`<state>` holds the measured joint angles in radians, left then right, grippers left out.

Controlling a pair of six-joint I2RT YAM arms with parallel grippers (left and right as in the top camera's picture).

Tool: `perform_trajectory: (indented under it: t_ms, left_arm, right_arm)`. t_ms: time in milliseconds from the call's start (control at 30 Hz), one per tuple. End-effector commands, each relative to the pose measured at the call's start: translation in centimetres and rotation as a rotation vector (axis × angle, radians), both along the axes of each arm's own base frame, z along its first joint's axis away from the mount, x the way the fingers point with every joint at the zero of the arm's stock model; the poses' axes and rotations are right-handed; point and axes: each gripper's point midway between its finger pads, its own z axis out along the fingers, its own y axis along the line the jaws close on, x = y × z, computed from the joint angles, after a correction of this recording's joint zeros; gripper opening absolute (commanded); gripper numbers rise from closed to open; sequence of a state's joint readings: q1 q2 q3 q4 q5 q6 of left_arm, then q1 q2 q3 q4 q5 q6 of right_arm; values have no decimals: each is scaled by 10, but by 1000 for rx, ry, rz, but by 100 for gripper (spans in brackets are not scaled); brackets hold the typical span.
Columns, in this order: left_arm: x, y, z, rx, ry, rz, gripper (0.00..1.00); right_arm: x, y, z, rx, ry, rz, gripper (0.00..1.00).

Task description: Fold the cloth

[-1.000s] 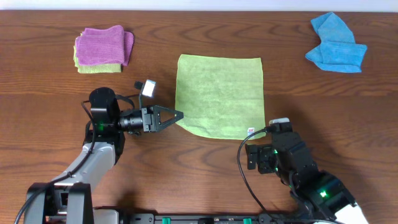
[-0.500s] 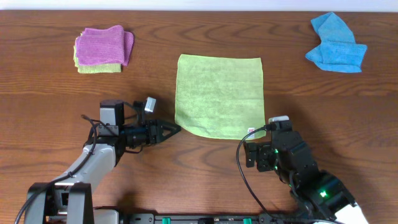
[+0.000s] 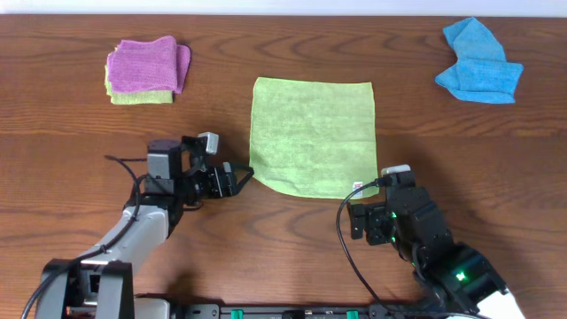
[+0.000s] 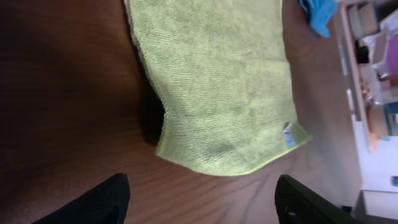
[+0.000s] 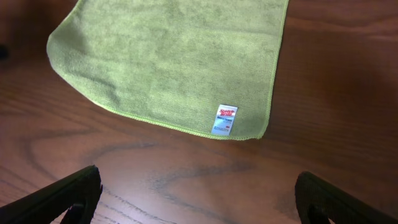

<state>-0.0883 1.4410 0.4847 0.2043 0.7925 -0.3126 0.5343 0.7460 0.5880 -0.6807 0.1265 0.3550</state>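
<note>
Far-left corner of the desk (image 3: 71, 159): purple cloth (image 3: 146, 62) folded over a second green piece (image 3: 133, 96), only a strip of that showing. Next along, left gripper (image 3: 237, 175), bunched and foreshortened from overhead, fingers hard to separate there. From its wrist, just two dark fingertips (image 4: 93, 202) poking in at the bottom, spread wide, gripping nothing.

Mid-desk, cloth (image 3: 312, 137) spread flat in one layer, tag (image 3: 357, 186) at the corner toward the desk's front-right. Dark shadow hugging its left edge in the wrist view; cannot tell whether lifted there.

Right gripper (image 5: 199, 202) tucked under its own arm from above, cut down to the tips in the wrist view. Splayed fully, empty, just short of the tag corner. Far-right corner: blue cloth (image 3: 478, 64), crumpled.

Since a second ago: left wrist rolled over and swung toward the cloth's front-left corner, jaws wider than half a second back. Right arm and cloth unmoved.
</note>
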Motion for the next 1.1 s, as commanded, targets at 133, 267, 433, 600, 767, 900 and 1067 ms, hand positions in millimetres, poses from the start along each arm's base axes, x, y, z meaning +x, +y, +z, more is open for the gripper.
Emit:
perform_trajectory:
  t_ms: [133, 267, 433, 600, 767, 900, 1067]
  left_arm:
    - [15, -3, -14, 30, -10, 24, 77]
    - [18, -4, -23, 31, -4, 24, 77]
    - [27, -6, -32, 23, -2, 26, 77]
    - [40, -9, -28, -14, -28, 37, 77]
    - [45, -18, -28, -47, -14, 14, 78]
    - [46, -31, -25, -84, -2, -21, 78]
    - [43, -44, -21, -125, 11, -61, 79]
  right_arm:
    - [2, 0, 6, -5, -18, 9, 99]
    - [2, 0, 6, -5, -17, 9, 99]
    - [2, 0, 6, -6, -16, 9, 99]
    - [2, 0, 5, -7, -15, 9, 99]
    - [2, -1, 6, -13, -18, 15, 99]
    - [3, -3, 5, -19, -18, 10, 99]
    - [6, -9, 5, -20, -16, -20, 99]
